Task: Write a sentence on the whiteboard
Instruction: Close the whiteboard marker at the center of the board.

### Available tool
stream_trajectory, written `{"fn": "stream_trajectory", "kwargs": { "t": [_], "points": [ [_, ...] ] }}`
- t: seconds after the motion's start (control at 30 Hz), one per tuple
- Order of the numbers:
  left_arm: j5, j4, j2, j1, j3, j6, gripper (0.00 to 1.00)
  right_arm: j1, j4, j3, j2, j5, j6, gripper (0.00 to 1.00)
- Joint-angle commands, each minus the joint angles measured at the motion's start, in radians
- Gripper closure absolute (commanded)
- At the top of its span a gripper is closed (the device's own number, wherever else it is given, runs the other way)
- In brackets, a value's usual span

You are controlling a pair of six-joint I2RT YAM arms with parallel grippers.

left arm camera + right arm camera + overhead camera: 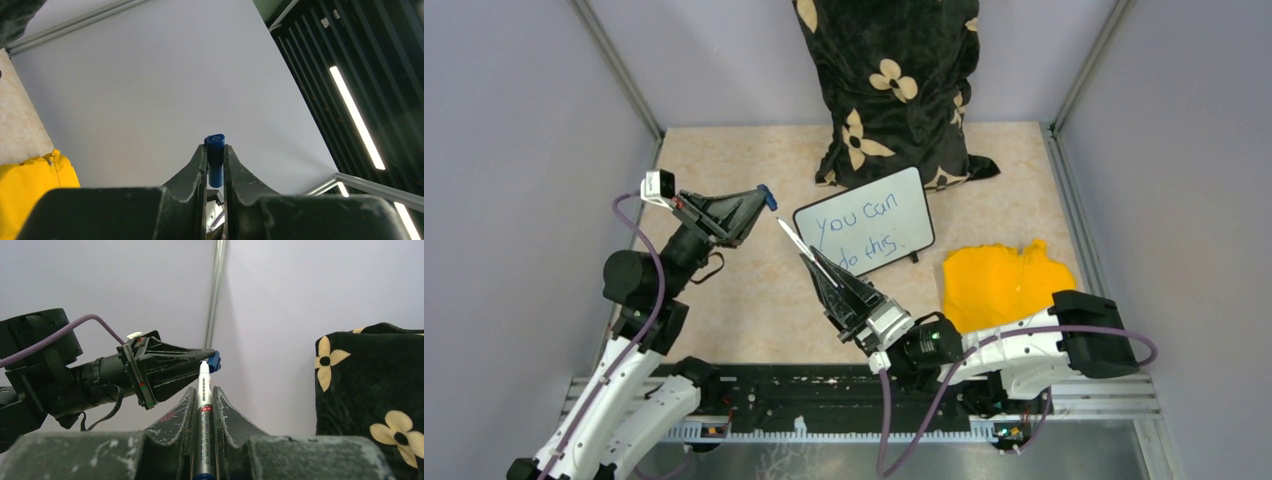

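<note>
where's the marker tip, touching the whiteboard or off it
Apart: top view shows the marker ending left of the whiteboard, a strip of table between them.

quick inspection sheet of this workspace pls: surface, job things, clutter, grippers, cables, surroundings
surface: beige mottled table
job's things: whiteboard propped mid-table, sentence "You can do this" in blue, two lines
clutter: yellow cloth right of the whiteboard; black flowered pillow behind it, against the back wall
grippers: left gripper shut on a blue cap, held in the air; right gripper shut on the marker, tip close to the cap, not in it
cables: a purple cable along the left arm and one along the right arm, neither on the whiteboard
surroundings: plain grey walls with metal corner posts
</note>
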Motion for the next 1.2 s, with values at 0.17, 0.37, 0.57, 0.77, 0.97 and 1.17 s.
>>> {"fn": "stream_trajectory", "kwargs": {
  "t": [0.17,0.37,0.57,0.77,0.97,1.17],
  "points": [
    [0.03,0.058,0.006,-0.003,0.047,0.012,1.0,0.01,0.065,0.047,0.006,0.015,0.002,1.0],
    [0.04,0.061,0.006,-0.003,0.047,0.014,1.0,0.009,0.07,0.049,0.01,0.016,0.0,1.0],
    [0.055,0.067,0.009,-0.003,0.049,0.016,1.0,0.01,0.079,0.053,0.018,0.018,-0.006,1.0],
    [0.062,0.07,0.003,-0.003,0.041,0.016,1.0,0.009,0.089,0.055,0.022,0.022,-0.016,1.0],
    [0.069,0.07,-0.002,-0.003,0.035,0.016,1.0,0.01,0.099,0.055,0.024,0.024,-0.022,1.0],
    [0.07,0.066,-0.008,-0.003,0.032,0.019,1.0,0.009,0.106,0.056,0.024,0.025,-0.028,1.0]
  ]
}}
